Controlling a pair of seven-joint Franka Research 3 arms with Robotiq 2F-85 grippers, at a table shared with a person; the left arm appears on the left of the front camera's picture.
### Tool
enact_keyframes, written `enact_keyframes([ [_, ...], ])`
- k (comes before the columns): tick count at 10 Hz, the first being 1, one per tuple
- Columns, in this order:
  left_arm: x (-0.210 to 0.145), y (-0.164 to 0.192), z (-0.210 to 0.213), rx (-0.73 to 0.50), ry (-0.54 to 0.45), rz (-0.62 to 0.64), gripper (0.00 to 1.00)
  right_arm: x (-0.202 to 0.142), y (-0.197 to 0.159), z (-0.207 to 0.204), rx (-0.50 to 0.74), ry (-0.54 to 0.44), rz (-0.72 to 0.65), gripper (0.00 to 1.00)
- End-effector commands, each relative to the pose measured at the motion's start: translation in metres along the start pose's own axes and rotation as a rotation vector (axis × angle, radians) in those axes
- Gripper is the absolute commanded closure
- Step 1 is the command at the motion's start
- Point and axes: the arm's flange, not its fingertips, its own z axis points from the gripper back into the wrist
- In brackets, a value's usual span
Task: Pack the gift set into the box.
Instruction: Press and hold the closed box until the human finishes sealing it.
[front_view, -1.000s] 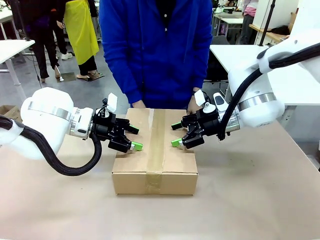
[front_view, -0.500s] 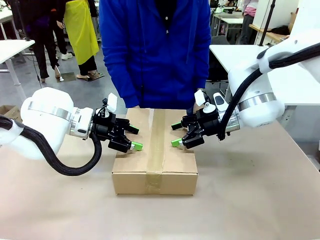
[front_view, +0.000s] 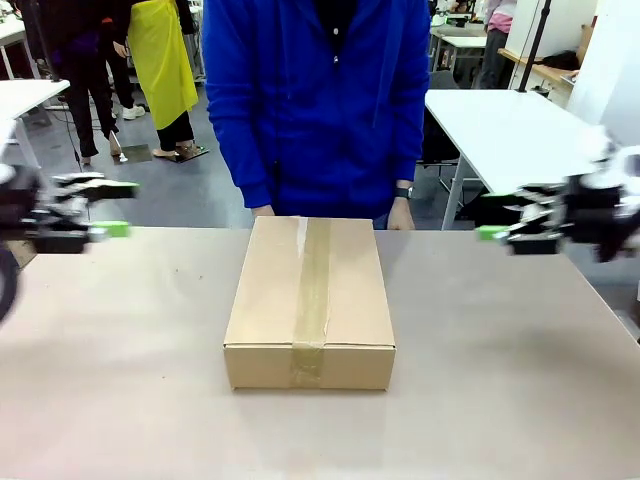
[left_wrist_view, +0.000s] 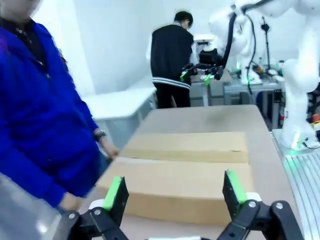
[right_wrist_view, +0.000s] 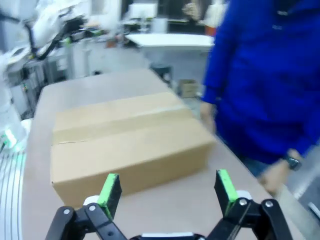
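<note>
The box (front_view: 310, 300), flaps closed and sealed with a strip of tape (front_view: 314, 285), sits mid-bench (front_view: 500, 400) just before a person in blue (front_view: 315, 100), while the left hand (front_view: 105, 208) and the right hand (front_view: 497, 214), both spread wide and empty, hang well apart from the box on either side.

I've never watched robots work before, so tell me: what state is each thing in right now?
Box: closed, taped along the top, resting on the table.
Left hand: open, empty, off to the box's side.
Right hand: open, empty, off to the other side.
Person's hands: at the box's far edge.
</note>
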Motion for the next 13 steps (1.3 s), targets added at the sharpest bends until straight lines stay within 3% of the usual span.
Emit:
enact_keyframes([
  [1, -0.049, -0.021, 0.05, 0.022, -0.103, -0.042, 0.0, -0.047, 0.021, 0.066, -0.122, -0.086, -0.111, 0.0],
  [2, -0.064, -0.022, 0.065, 0.079, -0.16, -0.006, 0.0, -0.064, 0.02, 0.08, -0.208, -0.182, -0.154, 0.0],
  [3, -0.074, -0.013, 0.059, 0.142, -0.094, 0.111, 0.0, -0.012, -0.021, 0.046, -0.086, -0.035, -0.056, 0.0],
  [4, -0.033, -0.005, 0.073, 0.081, -0.101, -0.004, 0.0, -0.012, -0.021, 0.046, -0.086, -0.035, -0.056, 0.0],
  [13, -0.033, -0.005, 0.073, 0.081, -0.101, -0.004, 0.0, -0.012, -0.021, 0.046, -0.086, -0.035, -0.056, 0.0],
])
